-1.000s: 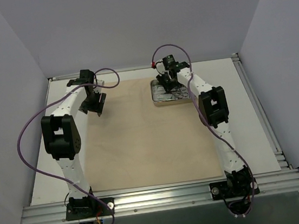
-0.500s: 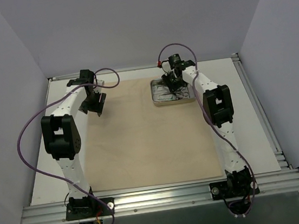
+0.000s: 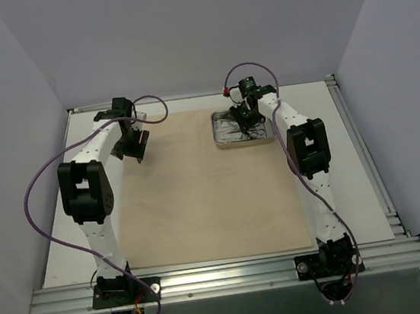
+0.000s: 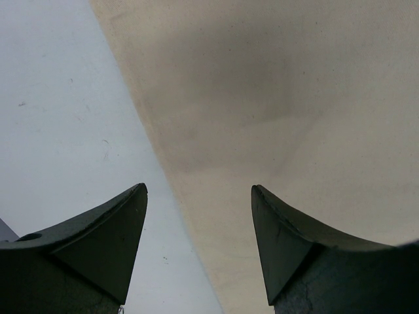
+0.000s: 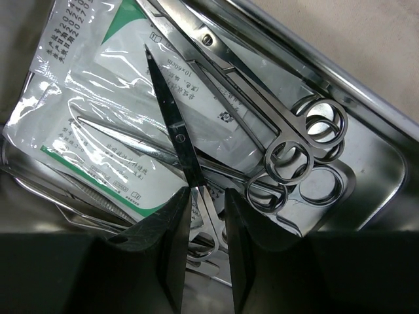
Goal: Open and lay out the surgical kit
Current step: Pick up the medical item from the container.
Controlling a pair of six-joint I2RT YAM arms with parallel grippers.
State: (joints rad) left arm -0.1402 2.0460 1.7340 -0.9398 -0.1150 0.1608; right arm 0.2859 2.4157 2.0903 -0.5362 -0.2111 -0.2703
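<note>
The beige cloth wrap [image 3: 205,180] lies spread flat on the table. The steel tray [image 3: 227,142] sits on its far right part. In the right wrist view the tray [image 5: 376,140] holds white packets [image 5: 85,104] and several ring-handled clamps [image 5: 288,140]. My right gripper [image 3: 248,120] is down in the tray, and its narrow jaws [image 5: 208,193] are part open around the shank of a pair of dark-bladed scissors [image 5: 171,121] that point away over the packets. My left gripper [image 3: 133,145] is open and empty over the wrap's far left edge [image 4: 294,98]; it shows in the left wrist view [image 4: 200,193].
Bare white table [image 4: 59,118] lies left of the wrap. Grey walls enclose the table on three sides. An aluminium rail [image 3: 225,278] with both arm bases runs along the near edge.
My right gripper has shifted a little right and towards the near edge over the tray. The left arm has not moved.
</note>
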